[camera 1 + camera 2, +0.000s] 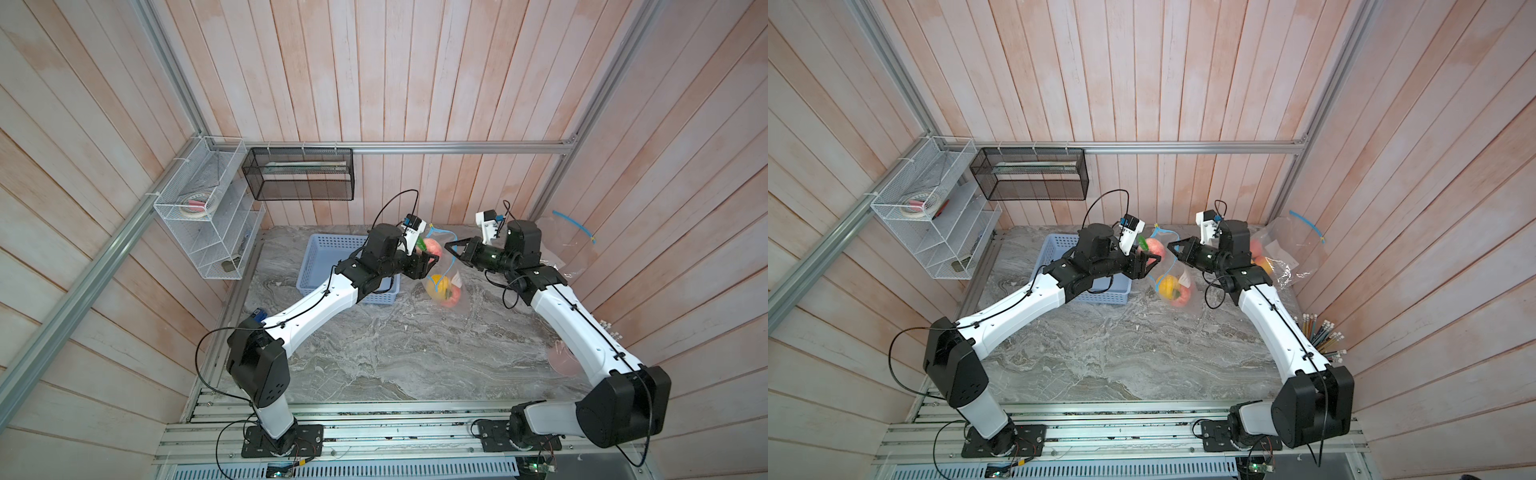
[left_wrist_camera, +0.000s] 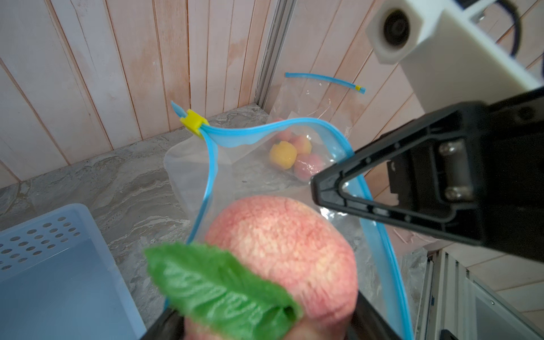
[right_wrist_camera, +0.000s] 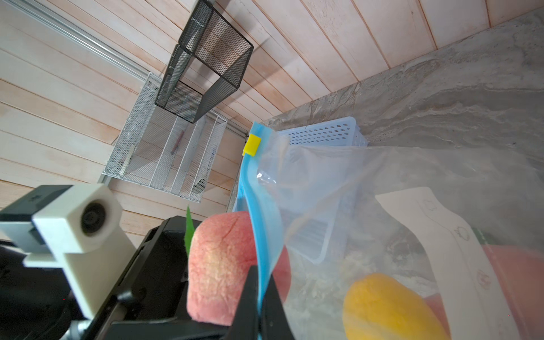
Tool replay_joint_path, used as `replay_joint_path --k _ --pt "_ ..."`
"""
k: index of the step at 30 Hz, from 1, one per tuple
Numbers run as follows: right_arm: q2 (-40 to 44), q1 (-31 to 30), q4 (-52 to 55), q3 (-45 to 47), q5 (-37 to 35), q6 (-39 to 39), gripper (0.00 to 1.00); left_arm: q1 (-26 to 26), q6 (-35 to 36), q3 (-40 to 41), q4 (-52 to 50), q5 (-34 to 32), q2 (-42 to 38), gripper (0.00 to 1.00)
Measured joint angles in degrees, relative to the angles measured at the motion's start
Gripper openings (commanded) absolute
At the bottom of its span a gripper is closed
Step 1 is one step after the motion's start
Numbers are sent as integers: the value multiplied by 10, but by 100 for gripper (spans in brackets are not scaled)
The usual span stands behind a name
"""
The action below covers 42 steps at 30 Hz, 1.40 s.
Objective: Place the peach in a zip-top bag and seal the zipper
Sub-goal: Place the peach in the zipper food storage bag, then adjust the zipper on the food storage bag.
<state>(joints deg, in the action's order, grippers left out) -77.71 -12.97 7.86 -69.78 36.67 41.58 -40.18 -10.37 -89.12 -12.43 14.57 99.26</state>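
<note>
my left gripper [image 1: 431,259] is clamped on the peach [image 2: 282,253], held above the table. my right gripper [image 3: 259,285] is pinched together on the zip-top bag [image 2: 191,167] rim. the open mouth lies just right of the peach, so the left arm is the nearer.

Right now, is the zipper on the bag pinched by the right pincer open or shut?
Open: on the zip-top bag, the blue zipper tracks spread apart from the yellow slider; the right pincer pinches one.
</note>
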Motion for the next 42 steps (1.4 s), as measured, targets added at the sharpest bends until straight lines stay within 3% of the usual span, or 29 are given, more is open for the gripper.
replay_joint_path --k 7,15,20,25,35,42 --pt "10 3 -18 2 10 7 0 0 20 -10 -22 -2 4 74" --pt "11 4 -30 17 21 17 0 2 19 -19 -24 0 3 96" --pt "11 4 -32 26 22 19 0 15 3 -9 -13 6 -23 99" --pt "11 4 -31 27 22 7 0 65 -35 59 35 30 -99 100" --pt "-10 4 76 -27 9 -126 0 176 -59 238 138 60 -196 100" --pt "-24 4 152 -116 -13 -250 0 204 -47 274 183 107 -187 100"
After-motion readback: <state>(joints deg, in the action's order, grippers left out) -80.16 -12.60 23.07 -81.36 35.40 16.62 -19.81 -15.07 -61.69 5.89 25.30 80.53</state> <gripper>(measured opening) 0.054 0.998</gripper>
